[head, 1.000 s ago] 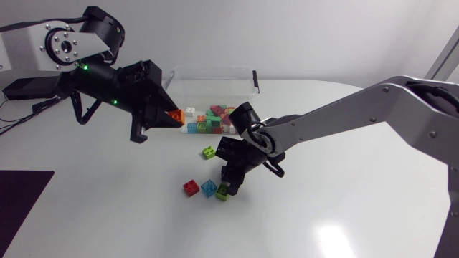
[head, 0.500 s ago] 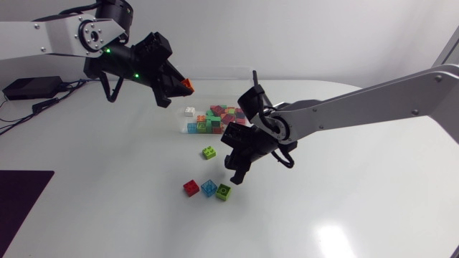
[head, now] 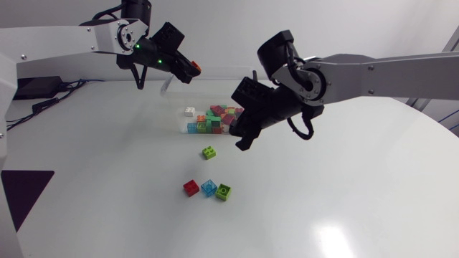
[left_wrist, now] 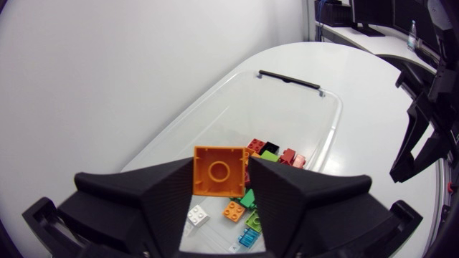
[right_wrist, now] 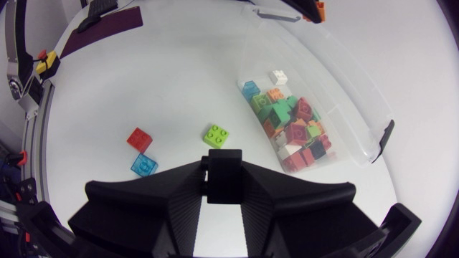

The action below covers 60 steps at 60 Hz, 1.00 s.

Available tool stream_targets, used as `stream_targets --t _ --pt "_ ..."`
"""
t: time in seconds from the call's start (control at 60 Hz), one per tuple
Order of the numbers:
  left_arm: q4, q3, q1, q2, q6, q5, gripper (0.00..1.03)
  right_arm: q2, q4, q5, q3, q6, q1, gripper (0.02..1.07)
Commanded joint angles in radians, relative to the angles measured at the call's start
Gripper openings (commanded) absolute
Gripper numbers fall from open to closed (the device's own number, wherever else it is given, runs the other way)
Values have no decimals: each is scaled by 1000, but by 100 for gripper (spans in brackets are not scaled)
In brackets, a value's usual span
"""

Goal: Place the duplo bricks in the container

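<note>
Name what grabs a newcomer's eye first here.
The orange brick gripped in the left claw, poised over the clear container of mixed bricks. Then the right claw hanging above loose bricks on the table: a red brick, a blue brick and two green bricks.
</note>
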Motion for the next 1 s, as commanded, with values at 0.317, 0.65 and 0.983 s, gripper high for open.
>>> stream_targets --t 0.317,0.65,0.983 --pt "437 -445 74 -372 -200 -156 99 21 70 -4 162 145 -50 31" --pt "414 -685 106 -648 -244 -147 99 140 184 -1 317 254 -84 31" --pt "316 -874 80 -786 -150 -70 99 288 279 57 441 311 -82 31"
